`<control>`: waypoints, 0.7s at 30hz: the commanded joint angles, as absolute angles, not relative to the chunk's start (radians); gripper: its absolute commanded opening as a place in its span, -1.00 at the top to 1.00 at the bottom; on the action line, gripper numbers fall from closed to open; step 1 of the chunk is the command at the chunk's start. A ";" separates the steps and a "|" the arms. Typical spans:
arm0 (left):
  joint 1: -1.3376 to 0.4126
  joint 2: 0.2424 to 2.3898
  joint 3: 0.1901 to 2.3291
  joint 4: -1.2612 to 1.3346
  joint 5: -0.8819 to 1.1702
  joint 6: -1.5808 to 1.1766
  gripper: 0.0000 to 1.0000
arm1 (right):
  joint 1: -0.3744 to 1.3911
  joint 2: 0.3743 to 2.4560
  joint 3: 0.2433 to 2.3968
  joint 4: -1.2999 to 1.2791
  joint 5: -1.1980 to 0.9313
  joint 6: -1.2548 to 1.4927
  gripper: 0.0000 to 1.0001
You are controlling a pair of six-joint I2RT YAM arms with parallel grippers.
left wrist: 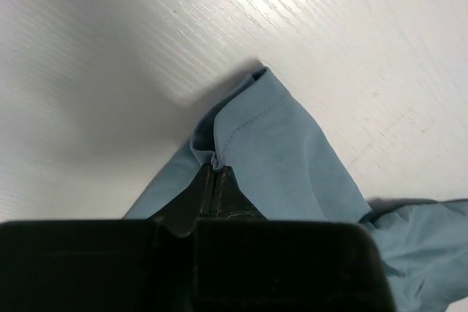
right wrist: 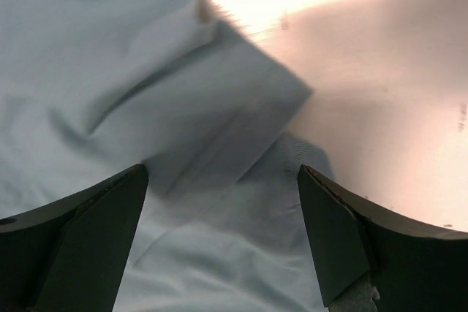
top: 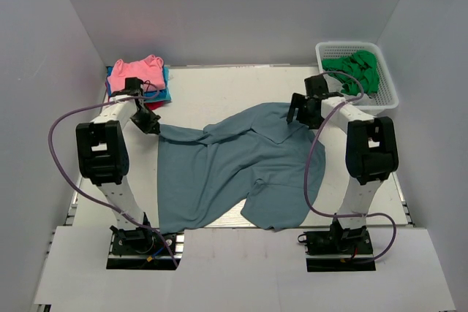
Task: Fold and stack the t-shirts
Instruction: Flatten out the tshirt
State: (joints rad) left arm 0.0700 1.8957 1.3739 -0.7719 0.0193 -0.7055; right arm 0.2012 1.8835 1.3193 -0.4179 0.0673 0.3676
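Observation:
A large slate-blue t-shirt (top: 234, 169) lies rumpled across the middle of the table. My left gripper (top: 150, 123) is shut on its left corner; the left wrist view shows the pinched hem (left wrist: 241, 137) between the closed jaws of that gripper (left wrist: 214, 169). My right gripper (top: 301, 113) is open above the shirt's upper right part, with the cloth (right wrist: 183, 129) and a folded flap between its spread fingers (right wrist: 333, 231); this gripper (right wrist: 223, 177) is empty. A folded stack with a pink shirt (top: 137, 72) on top of blue and red ones sits at the back left.
A white mesh basket (top: 387, 78) at the back right holds green cloth (top: 356, 71). Grey walls enclose the table on three sides. The shirt's lower hem hangs near the table's front edge (top: 227, 224).

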 commanded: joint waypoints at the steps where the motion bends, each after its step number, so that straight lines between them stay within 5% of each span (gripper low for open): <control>1: 0.074 1.801 1.410 -0.790 0.038 -0.689 1.00 | 0.189 1.875 1.333 -0.377 0.199 0.501 -0.77; 16: 0.074 1.773 1.411 -0.818 0.061 -0.650 1.00 | 0.181 1.873 1.275 -0.270 0.316 0.712 -0.72; 21: 0.074 1.782 1.430 -0.837 0.071 -0.641 1.00 | 0.184 1.910 1.285 -0.229 0.311 0.726 -0.53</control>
State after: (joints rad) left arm 0.0700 1.8328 1.3869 -0.8188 0.0479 -0.6605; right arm 0.1833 1.8740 1.2491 -0.2726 0.2825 0.6941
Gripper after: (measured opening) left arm 0.022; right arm 0.774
